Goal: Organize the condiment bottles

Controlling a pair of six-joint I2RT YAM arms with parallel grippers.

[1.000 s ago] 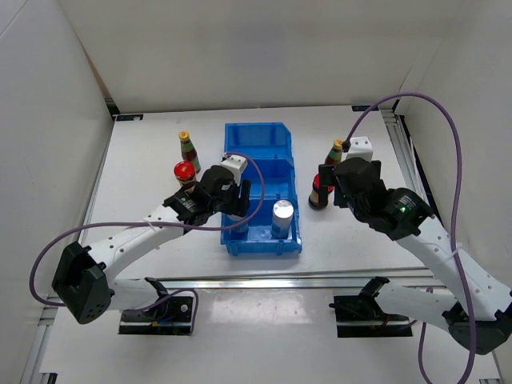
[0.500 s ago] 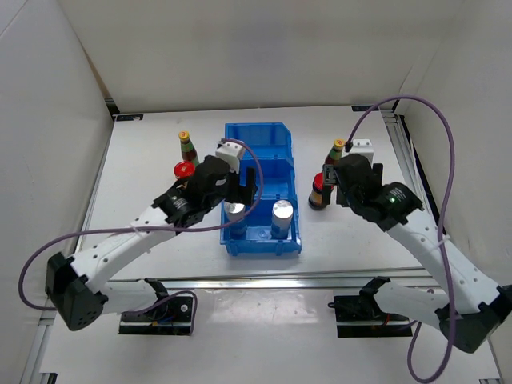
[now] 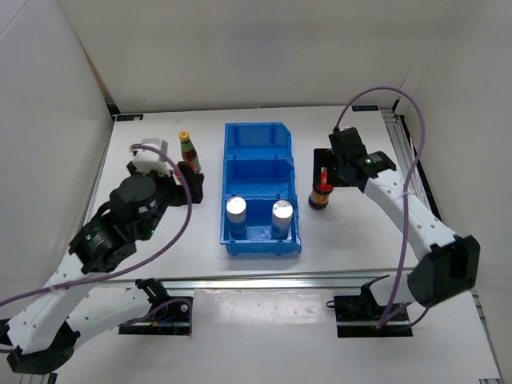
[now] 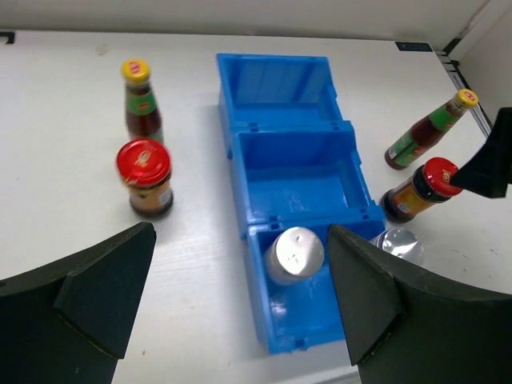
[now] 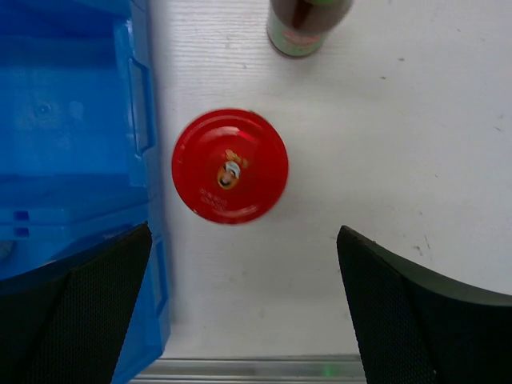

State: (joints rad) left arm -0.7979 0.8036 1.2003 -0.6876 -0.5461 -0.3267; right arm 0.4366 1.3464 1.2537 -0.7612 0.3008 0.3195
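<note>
Two shakers [image 3: 237, 209] stand side by side in the bin's [image 3: 256, 144] nearest compartment. Left of it, a jar [image 4: 145, 178] before a bottle [image 4: 142, 102]; right, another jar [image 4: 412, 196] before another bottle [image 4: 424, 132].

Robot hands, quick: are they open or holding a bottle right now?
Left gripper: open, holding nothing.
Right gripper: open, holding nothing, poised above the red-lidded jar.

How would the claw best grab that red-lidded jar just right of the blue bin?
By the round red lid, straight down from above: the jar stands upright, and the open right claw hangs over it. Mind the bin wall close by.
</note>
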